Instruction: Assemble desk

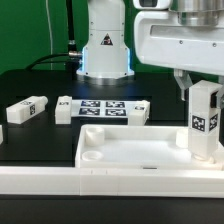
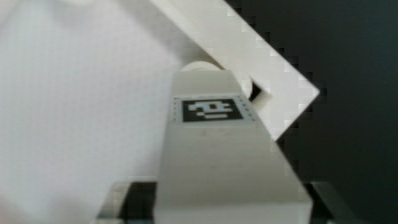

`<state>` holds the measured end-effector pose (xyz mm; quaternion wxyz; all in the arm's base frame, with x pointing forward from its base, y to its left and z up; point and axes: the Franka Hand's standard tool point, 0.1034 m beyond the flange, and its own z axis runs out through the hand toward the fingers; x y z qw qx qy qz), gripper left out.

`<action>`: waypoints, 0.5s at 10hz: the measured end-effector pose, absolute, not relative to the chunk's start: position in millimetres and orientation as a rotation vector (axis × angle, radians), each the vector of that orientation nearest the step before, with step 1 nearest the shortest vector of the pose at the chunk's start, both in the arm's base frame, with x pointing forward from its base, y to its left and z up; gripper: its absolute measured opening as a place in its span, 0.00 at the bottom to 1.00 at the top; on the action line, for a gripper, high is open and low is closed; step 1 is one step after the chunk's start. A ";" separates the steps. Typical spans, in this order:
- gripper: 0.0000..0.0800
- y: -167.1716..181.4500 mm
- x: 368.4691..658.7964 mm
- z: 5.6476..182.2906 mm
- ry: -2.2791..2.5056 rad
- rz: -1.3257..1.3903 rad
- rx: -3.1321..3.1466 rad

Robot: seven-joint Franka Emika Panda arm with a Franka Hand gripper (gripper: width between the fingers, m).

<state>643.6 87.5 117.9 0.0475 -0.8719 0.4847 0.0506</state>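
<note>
Claw (image 1: 203,92) is clamping a white leg (image 1: 205,125) upright at the corner of the tabletop (image 1: 130,152), at four o'clock in the exterior view; another leg (image 1: 25,108) is lying at nine o'clock

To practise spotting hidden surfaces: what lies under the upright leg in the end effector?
The leg stands over a corner of the tabletop, at the exterior view's right. It hides the spot beneath it, so whatever the corner holds there cannot be seen.

the tabletop (image 1: 130,155) and the leg (image 1: 205,120) look like smooth, matt white plastic; the leg's tag (image 1: 212,123) is flat black-and-white print; the bench (image 1: 30,140) is matt black.
</note>
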 end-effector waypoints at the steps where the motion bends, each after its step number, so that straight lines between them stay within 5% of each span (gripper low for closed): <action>1: 0.36 88.9 642.8 118.1 1.558 0.167 -2.618; 5: 0.36 91.9 642.8 117.9 1.745 0.183 -2.497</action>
